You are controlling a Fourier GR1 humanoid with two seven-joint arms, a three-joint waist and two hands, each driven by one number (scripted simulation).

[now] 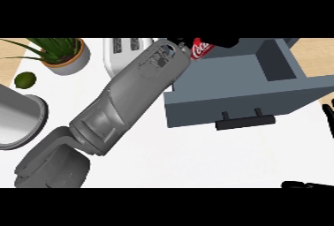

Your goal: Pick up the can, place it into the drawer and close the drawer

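Red can (201,49): gripped by left robot hand (184,43), fingers curled round it, over far left corner of open grey drawer (261,95). Right robot hand (306,184): near right edge, state cannot be told.

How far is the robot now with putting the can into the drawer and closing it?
Done: the left robot hand is curled round the can, which looks lifted. In hand: the can is at the back left corner of the open drawer, not yet inside. Left: lower and release it, then push the drawer shut, perhaps by its handle. The right robot hand rests at the view's right edge.
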